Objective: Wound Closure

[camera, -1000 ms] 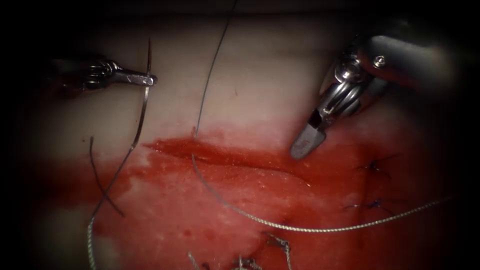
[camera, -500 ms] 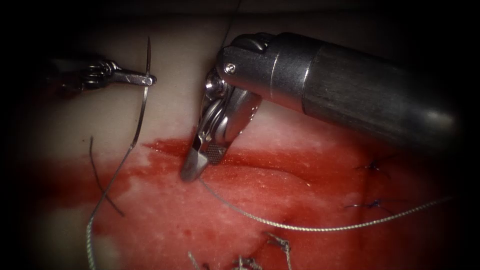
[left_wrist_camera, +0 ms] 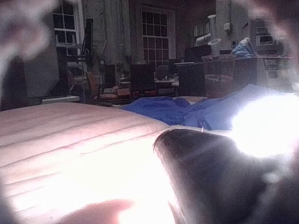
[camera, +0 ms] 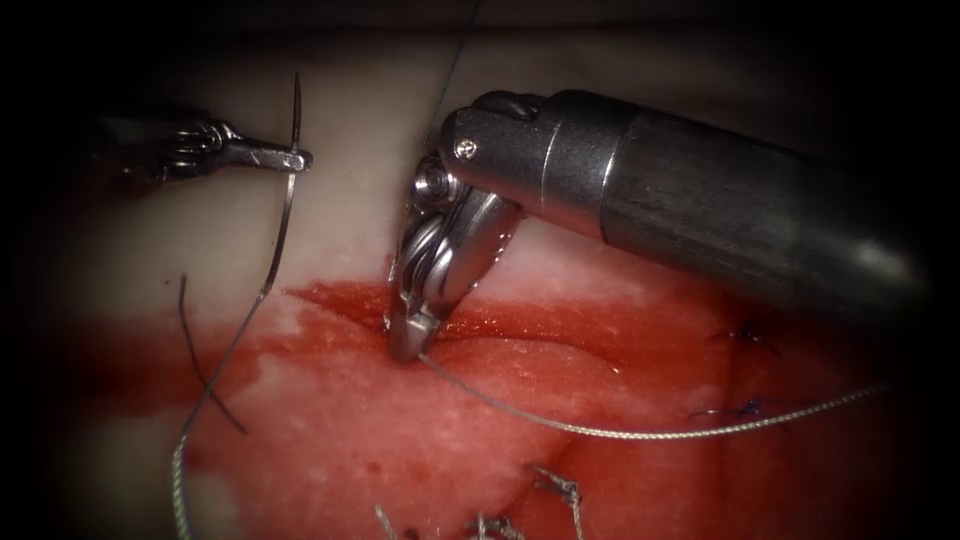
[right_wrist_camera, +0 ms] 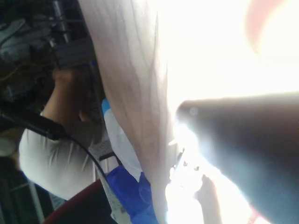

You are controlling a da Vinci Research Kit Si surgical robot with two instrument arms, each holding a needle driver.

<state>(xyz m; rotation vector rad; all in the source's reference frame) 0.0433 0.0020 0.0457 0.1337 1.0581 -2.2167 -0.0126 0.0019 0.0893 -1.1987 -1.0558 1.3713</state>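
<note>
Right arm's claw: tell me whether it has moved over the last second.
Yes. The right arm's steel claw swept leftward and down from the right of the view to the red cut, closing on the thin grey thread; the left claw holds the curved needle unmoved.

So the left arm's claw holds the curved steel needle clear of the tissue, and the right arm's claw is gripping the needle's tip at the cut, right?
Not quite. In the endoscope view the right arm's claw is closed on the thin grey thread at the red cut, not on the needle. The left arm's claw does hold the curved steel needle, near its upper end, clear of the pale pork tissue.
</note>
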